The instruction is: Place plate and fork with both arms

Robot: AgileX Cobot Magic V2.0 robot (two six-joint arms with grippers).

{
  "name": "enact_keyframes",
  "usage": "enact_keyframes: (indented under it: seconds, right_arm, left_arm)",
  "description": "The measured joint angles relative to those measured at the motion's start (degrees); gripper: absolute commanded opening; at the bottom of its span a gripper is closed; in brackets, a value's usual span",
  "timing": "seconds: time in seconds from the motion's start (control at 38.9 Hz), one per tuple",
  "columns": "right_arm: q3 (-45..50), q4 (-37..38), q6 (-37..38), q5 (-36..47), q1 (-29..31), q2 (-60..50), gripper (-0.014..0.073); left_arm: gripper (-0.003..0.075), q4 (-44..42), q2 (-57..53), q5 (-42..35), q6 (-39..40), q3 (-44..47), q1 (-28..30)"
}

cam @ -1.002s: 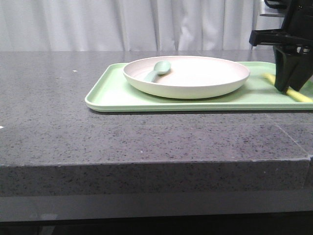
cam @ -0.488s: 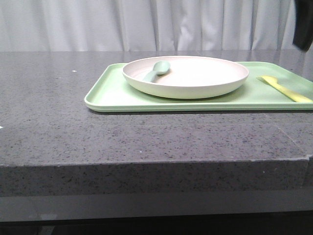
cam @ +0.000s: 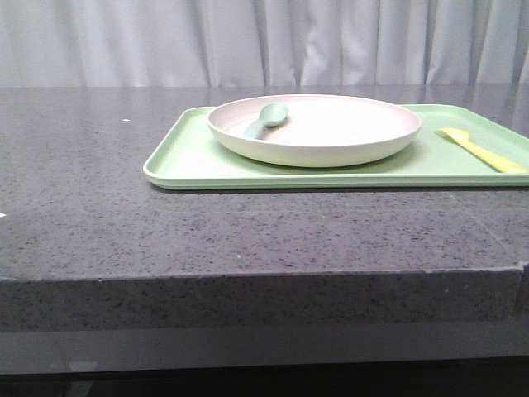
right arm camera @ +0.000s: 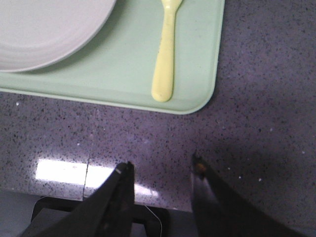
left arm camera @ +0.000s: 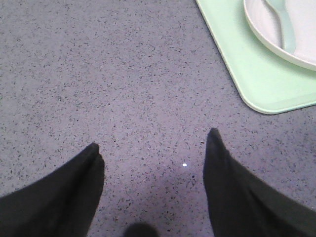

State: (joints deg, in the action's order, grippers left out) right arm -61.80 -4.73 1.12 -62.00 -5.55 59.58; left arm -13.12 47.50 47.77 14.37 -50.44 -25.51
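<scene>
1. Desk: grey speckled stone top; a pale curtain hangs behind it.
2. Tray: light green, rectangular, flat on the desk, toward the right edge. Its right end runs out of the front view.
3. Plate: pale cream, round, shallow. It sits on the tray, roughly mid-tray in the front view, upright and level.
4. Spoon: grey-green, lying inside the plate on its left part, bowl toward the far edge of the desk.
5. Fork: pale yellow, flat on the tray just right of the plate, not touching it. In the right wrist view the handle end lies near the tray's rounded corner.
6. Left end effector: seen only in the left wrist view. Fingers are spread well apart and hold nothing, over bare desk to the left of the tray, clear of its corner.
7. Right end effector: seen only in the right wrist view. Fingers are apart and hold nothing, over the desk's front edge, near the tray corner that carries the fork, touching neither.
</scene>
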Motion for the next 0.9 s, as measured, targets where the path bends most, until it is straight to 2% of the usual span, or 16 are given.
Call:
enact_keyframes:
  seconds: [0.46, 0.57, 0.8, 0.85, 0.9]
  right_arm:
    - [14.3, 0.0, -0.13, 4.71, 0.0, -21.52, 0.0307]
    - [15.42, 0.0, -0.17, 5.22, 0.0, -23.97, 0.0215]
    - [15.64, 0.0, -0.17, 5.57, 0.0, -24.9, -0.008]
    - [15.72, 0.0, -0.17, 5.57, 0.0, -24.9, -0.0109]
    - [15.72, 0.0, -0.17, 5.57, 0.0, -24.9, -0.0099]
  left_arm:
    - [0.0425, 0.0, 0.0, 0.0, 0.0, 0.0, 0.0]
    - [0.034, 0.0, 0.0, 0.0, 0.0, 0.0, 0.0]
    - [0.0029, 0.0, 0.0, 0.0, 0.0, 0.0, 0.0]
    - [-0.0018, 0.0, 0.0, 0.0, 0.0, 0.0, 0.0]
    - [-0.0018, 0.0, 0.0, 0.0, 0.0, 0.0, 0.0]
